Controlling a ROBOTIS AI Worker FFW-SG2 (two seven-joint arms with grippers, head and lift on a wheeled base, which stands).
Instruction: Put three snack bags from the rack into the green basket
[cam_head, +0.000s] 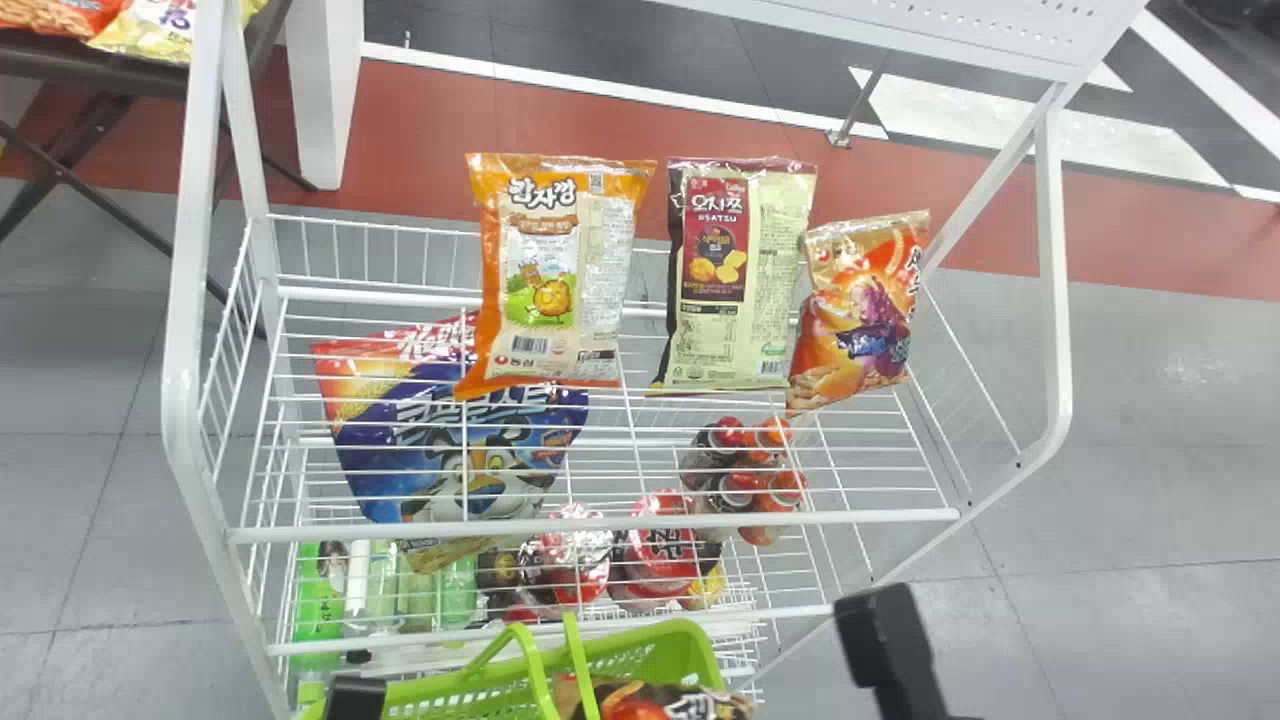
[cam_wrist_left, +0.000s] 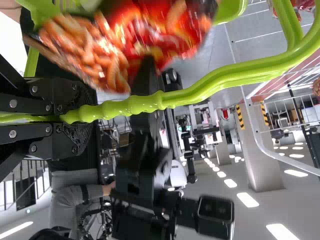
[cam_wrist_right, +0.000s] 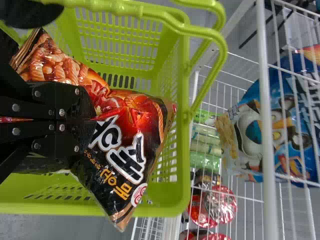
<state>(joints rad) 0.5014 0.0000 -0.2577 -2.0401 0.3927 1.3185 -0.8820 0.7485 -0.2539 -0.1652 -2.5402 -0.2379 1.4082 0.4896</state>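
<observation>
Pinching a dark snack bag (cam_wrist_right: 132, 112), the right gripper (cam_wrist_right: 82, 119) holds it over the green basket (cam_wrist_right: 182, 170), release yet to come, while the left gripper (cam_wrist_left: 80, 116) is closed round the handle (cam_wrist_left: 120, 107)! How many bags sit inside, I can't tell, but this one looks nearly home, and over on the rack (cam_head: 600, 524) stand an orange bag (cam_head: 555, 280), a cream bag (cam_head: 740, 280) and a smaller bag (cam_head: 862, 310), every one boldly printed, white lettering big across the dark one
</observation>
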